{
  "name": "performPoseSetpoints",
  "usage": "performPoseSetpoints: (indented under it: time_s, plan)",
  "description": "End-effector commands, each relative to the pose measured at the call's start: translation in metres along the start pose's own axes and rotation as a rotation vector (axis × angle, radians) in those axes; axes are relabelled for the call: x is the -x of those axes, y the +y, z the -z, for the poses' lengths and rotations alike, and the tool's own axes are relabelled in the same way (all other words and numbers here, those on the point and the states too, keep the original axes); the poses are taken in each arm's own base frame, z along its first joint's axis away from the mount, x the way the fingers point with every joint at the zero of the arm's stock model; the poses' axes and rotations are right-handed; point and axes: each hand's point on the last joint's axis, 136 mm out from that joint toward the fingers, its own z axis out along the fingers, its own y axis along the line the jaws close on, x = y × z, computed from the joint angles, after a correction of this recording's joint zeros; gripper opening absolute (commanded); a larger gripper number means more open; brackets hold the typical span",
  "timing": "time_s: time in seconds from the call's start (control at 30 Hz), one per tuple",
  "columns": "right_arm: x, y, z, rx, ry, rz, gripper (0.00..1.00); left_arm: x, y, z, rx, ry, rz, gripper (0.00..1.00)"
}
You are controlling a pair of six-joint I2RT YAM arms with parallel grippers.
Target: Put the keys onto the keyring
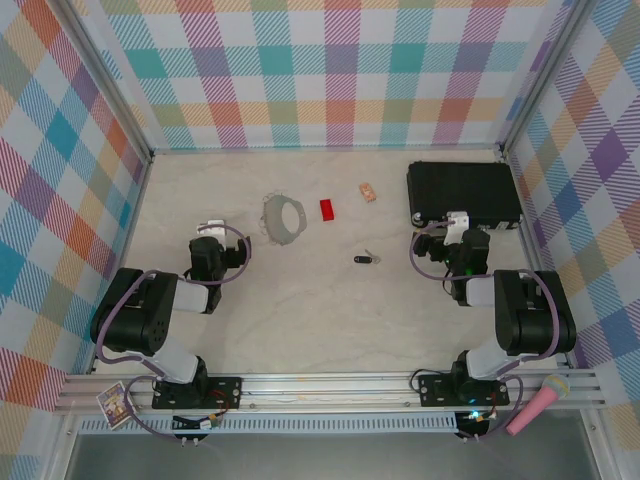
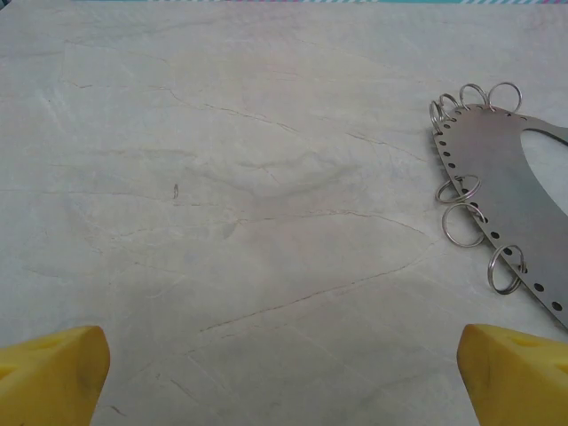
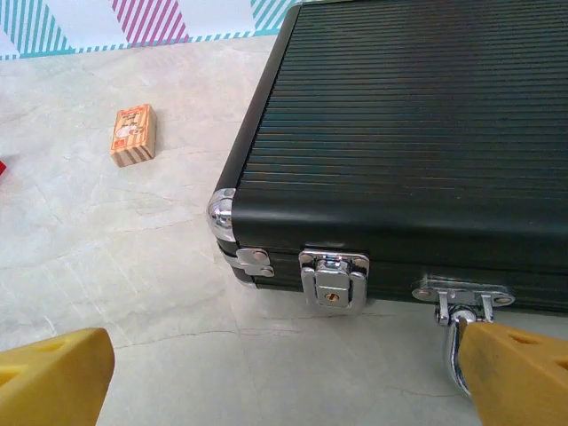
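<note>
Nearest me, both arms crouch at the near edge of the pale marbled tabletop (image 1: 300, 320), and neither has hold of anything. The yellow-tipped left fingers (image 2: 53, 377) are spread as wide as they go above bare stone. The right fingers (image 3: 53, 377) gape just as wide, one tip by a chrome handle; whether it touches, I cannot tell. I read this as a ready pose, with no grasp begun.

Farther out, between the arms and nearer the right one, the tiny key with a black plastic head and short silver blade (image 1: 362, 259) lies flat and alone. Beyond it, ahead of the left arm, the large flat grey keyring (image 1: 283, 216) rests on the tabletop. A small red rectangular block (image 1: 329, 209) sits just to its right, then a small tan wooden block (image 1: 368, 192), then the ribbed black case (image 1: 463, 193).

The overhead view gives the gap between key and ring. The left wrist view adds the ring's punched holes and the small wire loops (image 2: 461, 226) where, I judge, the key must go. The right wrist view brings out the case's latch (image 3: 334, 280).
</note>
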Motion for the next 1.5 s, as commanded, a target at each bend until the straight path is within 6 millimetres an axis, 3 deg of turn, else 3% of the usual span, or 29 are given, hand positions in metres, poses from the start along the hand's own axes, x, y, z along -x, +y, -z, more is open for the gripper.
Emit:
performPoseSetpoints:
  time_s: [0.0, 0.77, 0.97, 1.07, 1.17, 1.27, 1.33, 1.37, 1.47]
  plan:
    - [0.01, 0.004, -0.002, 0.022, -0.021, 0.013, 0.99, 0.015, 0.001, -0.001, -0.004, -0.052, -0.004, 1.0]
    - [0.01, 0.004, -0.002, 0.022, -0.021, 0.015, 0.99, 0.016, 0.001, -0.001, -0.005, -0.052, -0.003, 1.0]
    - [0.01, 0.004, -0.002, 0.021, -0.018, 0.015, 0.99, 0.016, 0.01, -0.005, 0.014, -0.035, 0.032, 1.0]
    - [0.017, -0.013, 0.007, -0.127, -0.062, -0.01, 0.99, 0.029, 0.027, 0.003, 0.117, -0.038, 0.073, 1.0]
    - [0.031, -0.014, 0.02, -0.169, -0.067, -0.013, 0.99, 0.055, 0.051, 0.018, 0.26, -0.017, 0.124, 1.0]
    - [0.044, -0.023, 0.036, -0.251, -0.022, -0.113, 0.99, 0.086, 0.068, 0.042, 0.369, 0.004, 0.317, 1.0]
    - [0.057, -0.023, 0.046, -0.258, -0.058, -0.204, 0.99, 0.093, 0.078, 0.06, 0.441, 0.008, 0.511, 1.0]
    - [0.064, -0.018, 0.049, -0.233, -0.079, -0.235, 0.99, 0.096, 0.079, 0.066, 0.45, 0.007, 0.578, 1.0]
    - [0.082, -0.012, 0.063, -0.207, -0.123, -0.447, 0.99, 0.11, 0.052, 0.069, 0.254, -0.012, 0.641, 1.0]
